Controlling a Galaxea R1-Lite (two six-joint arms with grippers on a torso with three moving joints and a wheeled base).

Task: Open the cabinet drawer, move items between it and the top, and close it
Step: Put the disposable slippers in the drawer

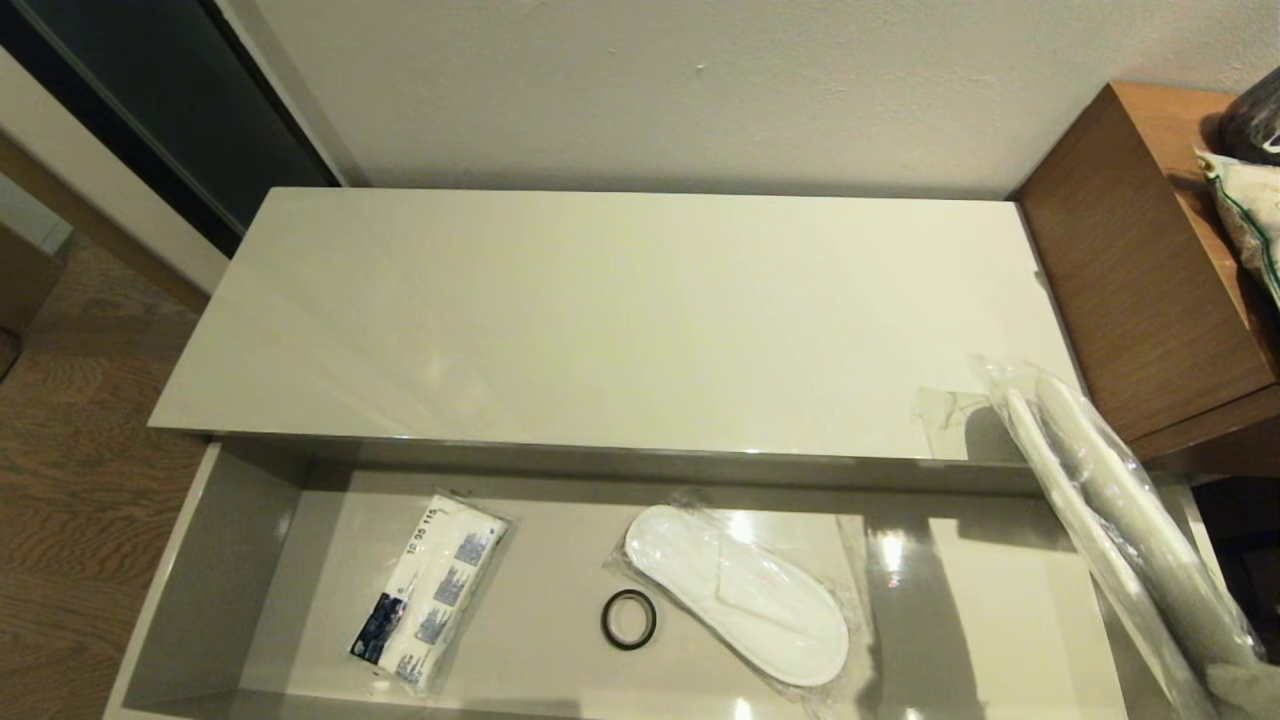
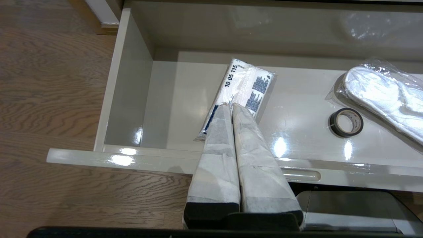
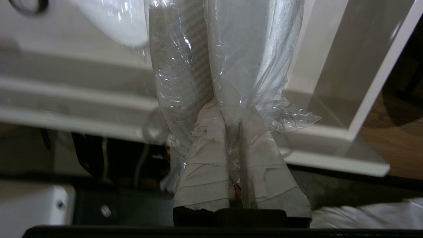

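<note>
your left gripper [image 2: 231, 105] hangs with fingers pressed together over the front rail of the open drawer [image 1: 215, 520], above the white packet [image 1: 430, 590] lying near the drawer's left side. at the drawer's middle a black ring [image 1: 628, 619] sits just beside a bagged slipper pair [image 1: 735, 592]. your right gripper [image 3: 228, 114] pinches another bagged slipper pair [image 1: 1120, 530], tilted over the drawer's right end, its tip over the cabinet top [image 1: 620, 310] at the front right corner.

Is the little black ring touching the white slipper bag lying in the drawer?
Apart. The left wrist view shows bare drawer floor between the black ring and the bagged slippers; the head view shows the same gap.
</note>
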